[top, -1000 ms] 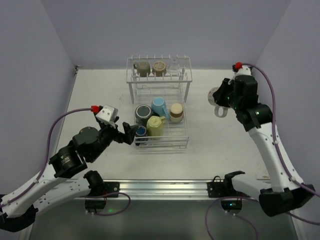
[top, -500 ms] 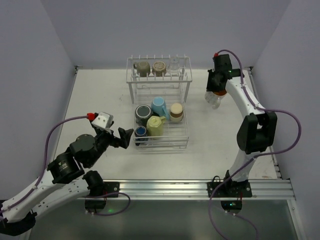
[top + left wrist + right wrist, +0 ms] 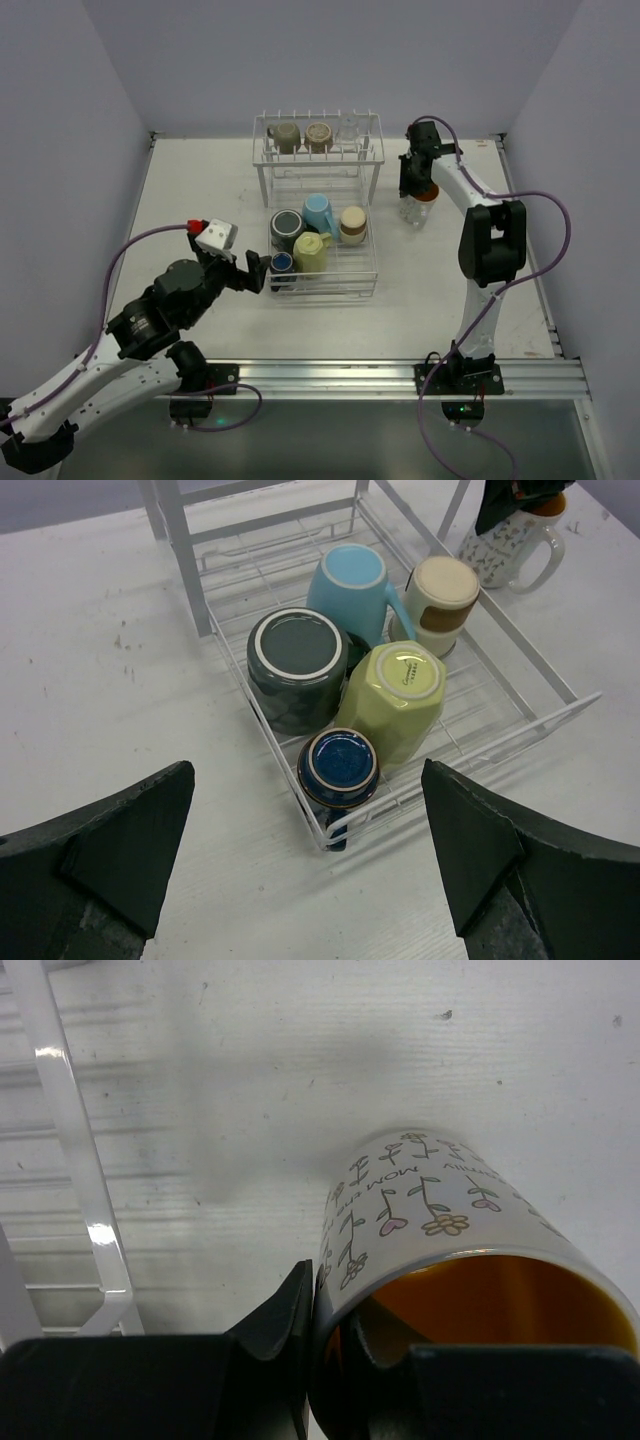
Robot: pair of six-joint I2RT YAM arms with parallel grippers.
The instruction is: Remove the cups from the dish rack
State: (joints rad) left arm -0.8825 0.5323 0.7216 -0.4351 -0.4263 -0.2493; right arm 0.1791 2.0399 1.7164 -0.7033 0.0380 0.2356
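Observation:
The white wire dish rack point(image 3: 372, 270) stands mid-table. Its lower basket holds a dark green cup point(image 3: 287, 226), a light blue cup point(image 3: 319, 211), a tan and brown cup point(image 3: 352, 222), a pale yellow-green cup point(image 3: 310, 252) and a small dark blue cup point(image 3: 282, 263), all upside down. The upper shelf holds an olive cup point(image 3: 285, 136), a brown cup point(image 3: 318, 135) and a clear glass point(image 3: 348, 128). My right gripper point(image 3: 335, 1335) is shut on the rim of the white mug with orange inside point(image 3: 440, 1210), right of the rack at the table surface. My left gripper point(image 3: 310, 880) is open and empty before the basket's front left corner.
The white mug also shows in the left wrist view point(image 3: 500, 550), upright beside the rack's right leg. The rack's corner wire point(image 3: 330, 830) lies just ahead of the left fingers. Grey walls close in the table on three sides.
My right arm has swung left and folded down, carrying the white mug closer to the rack's right side and lower. My left gripper has shifted only slightly near the basket's corner.

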